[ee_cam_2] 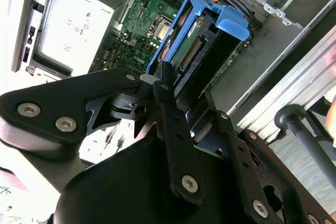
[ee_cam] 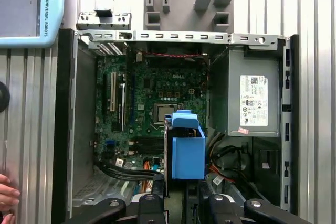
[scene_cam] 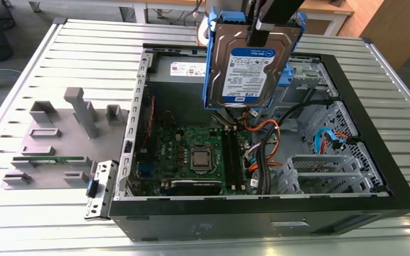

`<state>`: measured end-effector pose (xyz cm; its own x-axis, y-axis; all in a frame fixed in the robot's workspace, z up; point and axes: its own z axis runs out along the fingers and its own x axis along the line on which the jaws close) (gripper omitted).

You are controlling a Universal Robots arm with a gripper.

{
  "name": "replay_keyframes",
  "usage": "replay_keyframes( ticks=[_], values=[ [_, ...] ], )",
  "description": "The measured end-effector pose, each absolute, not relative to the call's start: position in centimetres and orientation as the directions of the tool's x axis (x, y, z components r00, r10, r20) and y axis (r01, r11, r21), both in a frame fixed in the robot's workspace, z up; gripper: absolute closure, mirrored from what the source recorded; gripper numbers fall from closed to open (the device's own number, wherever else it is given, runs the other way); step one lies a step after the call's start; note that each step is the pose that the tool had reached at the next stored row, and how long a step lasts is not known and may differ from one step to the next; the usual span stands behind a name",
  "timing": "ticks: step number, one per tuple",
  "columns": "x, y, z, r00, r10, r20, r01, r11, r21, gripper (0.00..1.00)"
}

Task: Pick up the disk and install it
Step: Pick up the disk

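The disk [scene_cam: 246,66] hangs upright above the open computer case [scene_cam: 262,216], over its far side. Its silver face with the white-and-blue label shows in the exterior view, framed by blue carrier rails. My gripper [scene_cam: 260,33] comes down from above and is shut on the disk's upper part. In the second wrist view the disk [ee_cam_2: 202,45] points away from the gripper [ee_cam_2: 184,85], blue handle outermost, with the motherboard behind it. In the first wrist view the blue carrier of the disk [ee_cam: 187,150] sits between the black fingers of the gripper [ee_cam: 184,200], over the case's inside.
Inside the case lie the motherboard [scene_cam: 194,152], cables [scene_cam: 269,136], a grey power supply [ee_cam: 252,98] and metal drive cages [scene_cam: 326,170]. A grey fixture with parts [scene_cam: 59,138] stands on the slatted table at the exterior view's left. A hand [ee_cam: 6,195] and a pendant [ee_cam: 26,9] show beside the case.
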<state>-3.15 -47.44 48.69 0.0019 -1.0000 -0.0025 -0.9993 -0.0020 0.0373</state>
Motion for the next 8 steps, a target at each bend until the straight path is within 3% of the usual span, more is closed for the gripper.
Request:
replay_keyframes(
  ticks=[8],
  values=[
    [-3.15,-47.60,48.69,0.002,-1.000,-0.003,-0.999,-0.002,0.037,0.65]
  ],
)
